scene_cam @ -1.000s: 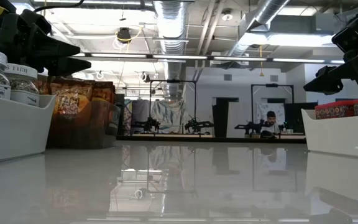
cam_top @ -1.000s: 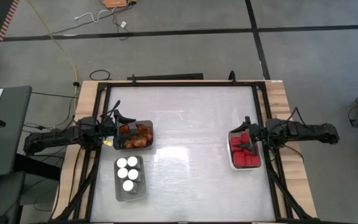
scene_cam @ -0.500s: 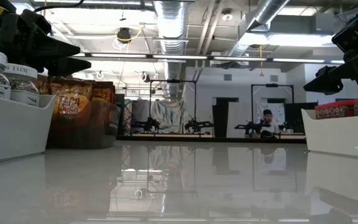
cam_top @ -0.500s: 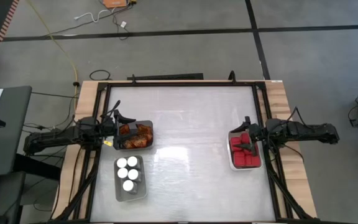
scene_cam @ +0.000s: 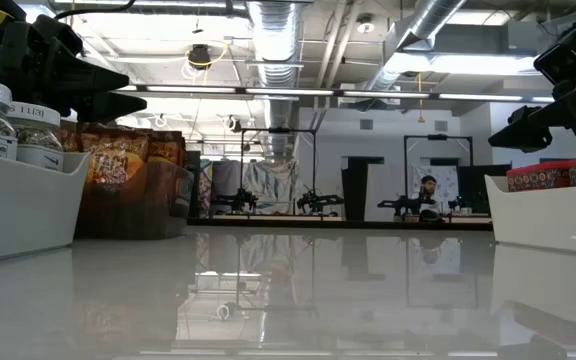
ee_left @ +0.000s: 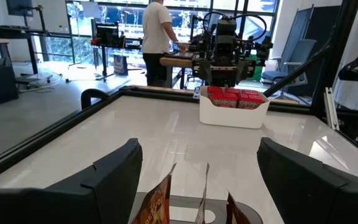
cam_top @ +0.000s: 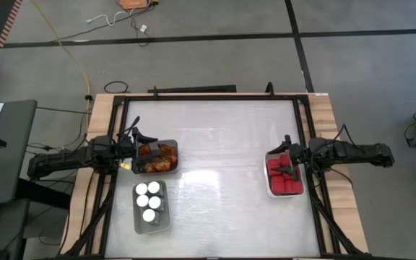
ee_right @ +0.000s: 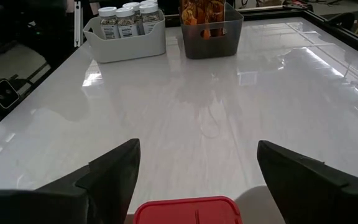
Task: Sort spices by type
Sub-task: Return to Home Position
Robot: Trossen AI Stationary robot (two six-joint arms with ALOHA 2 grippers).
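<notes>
- The left pincer (ee_left: 199,149) is hovering at the worktop's (cam_top: 222,159) left edge, just above the dark tray (cam_top: 176,156). Its fingers are standing wide apart and gripping nothing.
- The right pincer (ee_right: 197,146) is hanging at the worktop's right edge, over the white tray (cam_top: 268,185). Its fingers are likewise spread, with nothing between them.
- The crinkled orange-brown packets (cam_top: 159,157) are standing upright in the dark tray, at the worktop's left side.
- The white-lidded jars (cam_top: 148,195) are sitting together in a white tray (cam_top: 154,225), also at the worktop's left side and nearer its front edge than the packets.
- The red boxes (cam_top: 284,180) are filling the white tray at the worktop's right side, well apart from the other two kinds.
- Each kind is keeping to its own tray, and nothing loose is showing on the worktop's broad middle, so the sorting is looking complete.
- Both arms are holding still above the trays, across the worktop's side edges, which reads as a parked posture rather than a reach. The spread fingers suit that: there is nothing left to carry.
- A person (ee_left: 157,37) is standing at a bench in the room beyond the worktop, well clear of both arms.
</notes>
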